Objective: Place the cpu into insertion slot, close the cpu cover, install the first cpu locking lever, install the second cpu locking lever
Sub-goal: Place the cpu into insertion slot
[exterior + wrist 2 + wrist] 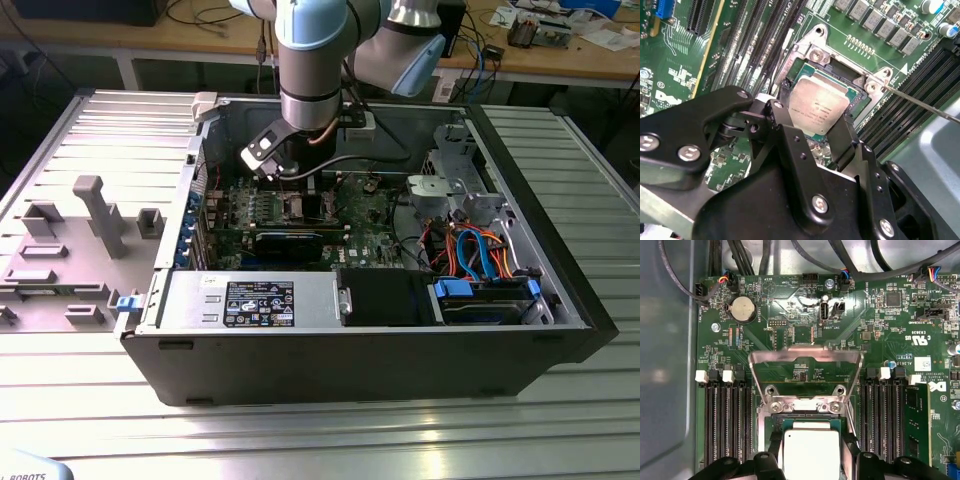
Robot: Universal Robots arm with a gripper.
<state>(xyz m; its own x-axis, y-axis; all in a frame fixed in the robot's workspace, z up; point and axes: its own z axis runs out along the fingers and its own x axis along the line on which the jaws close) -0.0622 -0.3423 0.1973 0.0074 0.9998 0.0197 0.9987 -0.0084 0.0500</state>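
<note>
Pincer [812, 116] clasps cpu [821, 102] — first wrist view: cpu cover [805, 356] raised.

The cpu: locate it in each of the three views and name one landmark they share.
Exterior view: too small to tell; the gripper hangs over that part of the green board.
Second wrist view: the cpu between the gripper's fingers, at the insertion slot.
First wrist view: between the fingers, by the raised cpu cover.
Landmark: the slot's silver rim, in both wrist views.
</note>
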